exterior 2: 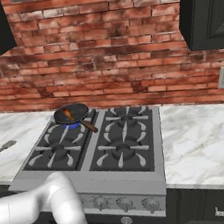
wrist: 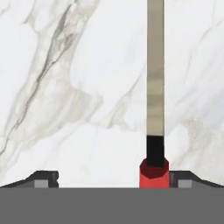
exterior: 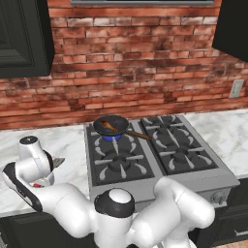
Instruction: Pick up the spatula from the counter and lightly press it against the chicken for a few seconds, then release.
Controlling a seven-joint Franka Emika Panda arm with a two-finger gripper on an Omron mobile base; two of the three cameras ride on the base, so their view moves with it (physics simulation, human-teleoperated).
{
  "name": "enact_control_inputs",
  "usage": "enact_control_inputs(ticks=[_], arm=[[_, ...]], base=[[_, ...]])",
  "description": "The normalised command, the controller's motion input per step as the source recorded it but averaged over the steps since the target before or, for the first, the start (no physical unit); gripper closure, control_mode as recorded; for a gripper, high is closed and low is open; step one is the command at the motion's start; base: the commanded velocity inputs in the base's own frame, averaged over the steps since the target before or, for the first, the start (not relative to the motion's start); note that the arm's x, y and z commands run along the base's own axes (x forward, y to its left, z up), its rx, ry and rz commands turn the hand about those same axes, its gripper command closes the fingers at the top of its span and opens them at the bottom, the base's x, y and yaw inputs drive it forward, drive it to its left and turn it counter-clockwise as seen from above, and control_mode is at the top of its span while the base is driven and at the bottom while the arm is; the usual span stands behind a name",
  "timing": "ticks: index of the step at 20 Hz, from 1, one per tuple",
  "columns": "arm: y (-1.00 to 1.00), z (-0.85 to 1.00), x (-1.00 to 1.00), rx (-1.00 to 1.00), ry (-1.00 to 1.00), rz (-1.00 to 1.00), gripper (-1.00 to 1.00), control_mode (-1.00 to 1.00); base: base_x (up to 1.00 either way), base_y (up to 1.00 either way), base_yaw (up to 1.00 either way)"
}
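The spatula (wrist: 155, 87) lies on the white marble counter, its metal shaft running up the hand view from a red handle (wrist: 154, 173) at the bottom. My gripper (wrist: 113, 179) is open over it, and the red handle sits between the fingertips, close to the right one (wrist: 183, 179). In the left base view my hand hangs low over the counter left of the stove, with the spatula's grey blade (exterior: 58, 162) poking out beside it. The blade's tip (exterior 2: 4, 147) also shows at the left edge of the right base view. The chicken (exterior: 109, 127) (exterior 2: 69, 113) lies in a dark pan (exterior: 121, 130) (exterior 2: 81, 108) on the stove's rear left burner.
The pan's wooden handle (exterior: 140, 135) points right across the stove (exterior: 160, 155). Marble counter (exterior: 72, 140) runs on both sides of the stove, backed by a brick wall. Dark cabinets hang at the upper left and right. My own arm fills the front of the left base view.
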Motion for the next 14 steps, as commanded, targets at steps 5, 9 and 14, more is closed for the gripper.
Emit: enact_control_inputs(ticks=[5, 9, 14], arm=[[0.03, -0.30, 0.07, -0.04, 0.10, -0.01, 1.00, -1.00], [-0.03, -0.24, 0.00, -0.04, 0.06, -0.01, 1.00, -1.00], [-0.09, -0.08, -0.08, -0.02, 0.01, 0.00, 1.00, -1.00]], base=[[0.00, 0.00, 0.00], [0.00, 0.00, 0.00], [0.00, 0.00, 0.00]])
